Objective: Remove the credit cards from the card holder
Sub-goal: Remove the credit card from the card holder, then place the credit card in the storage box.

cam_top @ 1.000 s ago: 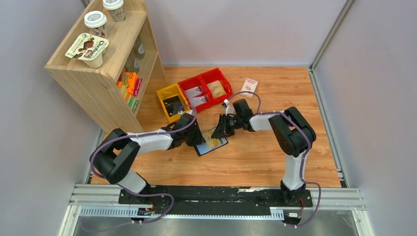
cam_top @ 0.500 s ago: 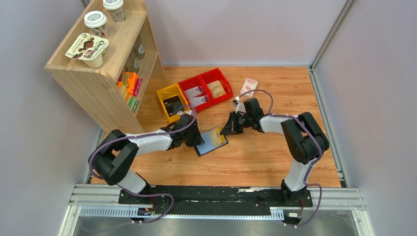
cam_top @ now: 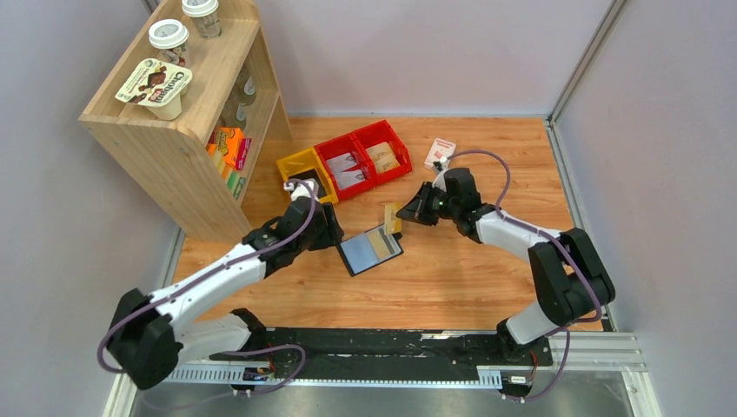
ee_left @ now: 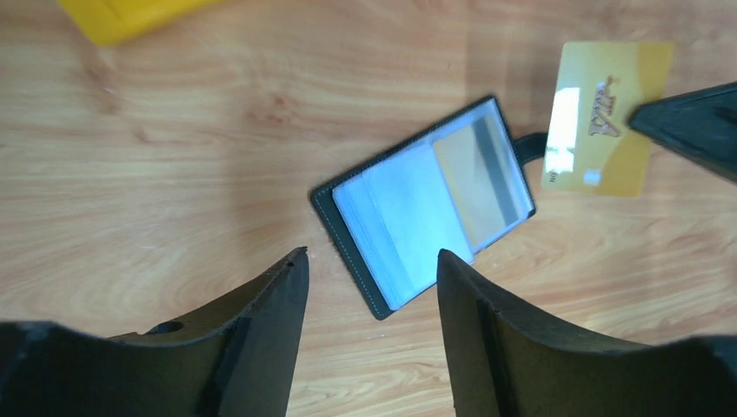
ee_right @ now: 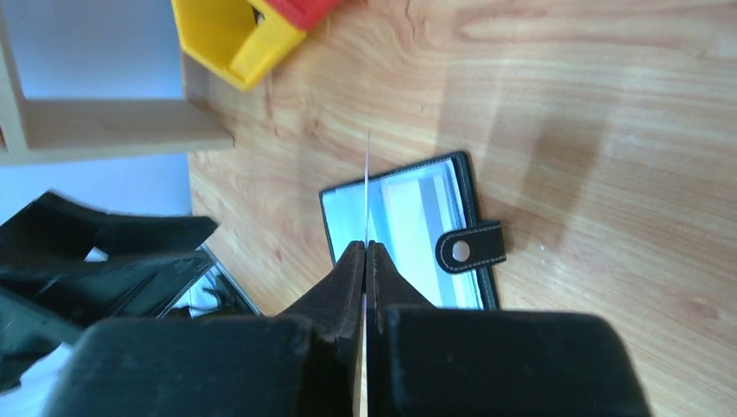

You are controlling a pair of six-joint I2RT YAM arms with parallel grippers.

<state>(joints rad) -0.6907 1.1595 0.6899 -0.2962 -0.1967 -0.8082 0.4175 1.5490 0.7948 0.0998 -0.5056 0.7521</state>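
Observation:
The black card holder (cam_top: pixel 372 252) lies open on the wooden table, its bluish-grey pockets facing up (ee_left: pixel 417 208). One tan credit card (ee_left: pixel 483 176) sits in its right pocket. My right gripper (cam_top: pixel 407 213) is shut on a golden credit card (cam_top: pixel 391 219), held on edge above the table just right of the holder. That card appears flat in the left wrist view (ee_left: pixel 608 117) and edge-on in the right wrist view (ee_right: pixel 368 187). My left gripper (ee_left: pixel 369 261) hovers open at the holder's left corner, touching nothing. The holder's closing tab (ee_right: pixel 469 250) sticks out to the side.
A yellow bin (cam_top: pixel 304 178) and two red bins (cam_top: pixel 361 156) stand behind the holder. A white-and-red small box (cam_top: pixel 441 152) lies at the back right. A wooden shelf (cam_top: pixel 187 113) with cups stands at the left. Grey walls close in the table.
My right gripper shut on a card, drew it out of the holder and carried it up and to the right. My left gripper opened and backed off the holder's left edge.

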